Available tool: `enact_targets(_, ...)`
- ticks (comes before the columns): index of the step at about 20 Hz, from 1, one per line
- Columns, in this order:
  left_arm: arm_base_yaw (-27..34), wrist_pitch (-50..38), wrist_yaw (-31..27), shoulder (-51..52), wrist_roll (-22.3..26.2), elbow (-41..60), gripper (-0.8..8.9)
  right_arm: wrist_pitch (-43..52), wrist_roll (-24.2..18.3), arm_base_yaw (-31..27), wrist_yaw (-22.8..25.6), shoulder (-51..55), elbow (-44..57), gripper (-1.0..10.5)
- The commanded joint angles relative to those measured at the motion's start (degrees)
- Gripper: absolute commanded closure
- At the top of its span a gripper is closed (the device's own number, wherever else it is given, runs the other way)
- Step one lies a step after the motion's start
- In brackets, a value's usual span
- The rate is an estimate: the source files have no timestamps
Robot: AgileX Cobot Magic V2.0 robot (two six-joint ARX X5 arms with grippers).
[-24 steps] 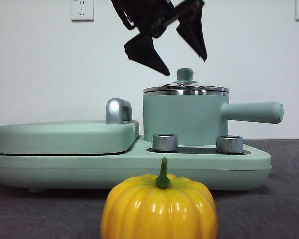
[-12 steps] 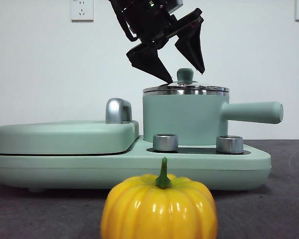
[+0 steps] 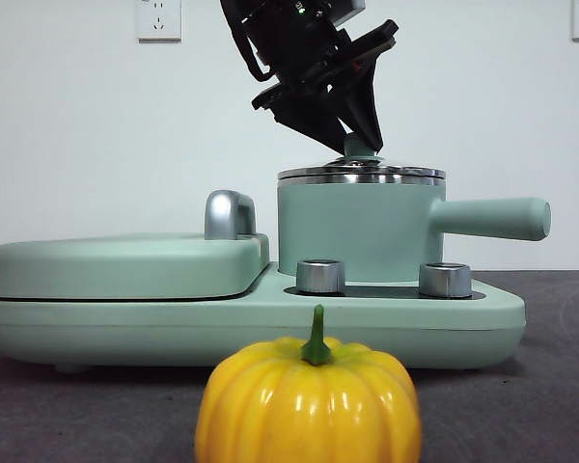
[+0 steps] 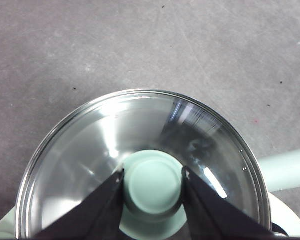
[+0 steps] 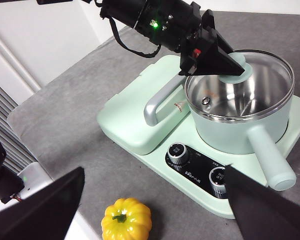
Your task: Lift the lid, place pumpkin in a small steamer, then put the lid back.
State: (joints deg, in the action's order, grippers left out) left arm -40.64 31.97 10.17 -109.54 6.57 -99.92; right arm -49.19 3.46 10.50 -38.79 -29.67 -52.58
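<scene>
Both left gripper (image 4: pixel 152 180) fingers (image 4: pixel 107 205) closing on the lid (image 4: pixel 140 165) knob, lid on small steamer (image 3: pixel 357 231).

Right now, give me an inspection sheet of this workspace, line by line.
Surface: grey table, speckled.
Lid: glass with metal rim, seated on the small steamer; its mint knob sits between the left jaws.
Pumpkin: yellow pumpkin on the table in front of the cooker base, untouched.
Clutter: griddle cover with chrome handle beside the pot; two silver dials on the base.
Grippers: left gripper closing on the lid knob from above; right gripper open, high above the table, holding nothing.
Cables: black cable on the left arm.
Surroundings: white wall with two sockets.
</scene>
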Motion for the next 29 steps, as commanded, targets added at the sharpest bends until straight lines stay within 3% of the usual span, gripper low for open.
enact_targets(1, -0.90, -0.02, 0.72, -1.79, 1.42, -1.62, 6.69, 0.26, 0.81, 0.20, 0.07, -0.17, -0.83, 5.0)
enact_targets(4, -0.90, 0.28, 0.72, -2.27, 1.79, -1.62, 6.71, 0.26, 0.81, 0.20, 0.07, -0.17, -0.83, 5.0)
enact_targets(8, -0.94, -0.76, 0.72, -2.27, 1.95, -1.90, 8.07, 0.26, 0.83, 0.20, 0.07, -0.17, -0.83, 5.0)
enact_targets(14, -0.74, 7.69, 0.74, -2.23, 1.53, -10.75, 8.06, 0.15, 4.68, 0.26, -0.02, -1.22, -0.85, 4.9)
enact_targets(17, -0.24, 8.68, 0.74, -1.22, 1.53, -14.29, 8.06, -0.24, 5.20, 1.88, -0.20, -5.01, -1.55, 4.1)
enact_targets(22, 2.69, 11.21, 0.74, 3.15, 1.97, -14.40, 8.06, -0.22, 8.70, 11.08, 2.99, -15.50, -5.35, 4.1)
enact_targets(29, 12.35, 13.20, 0.74, 8.61, 1.97, -14.40, 8.06, -0.22, 16.59, 33.20, 20.52, -31.93, -10.80, 4.1)
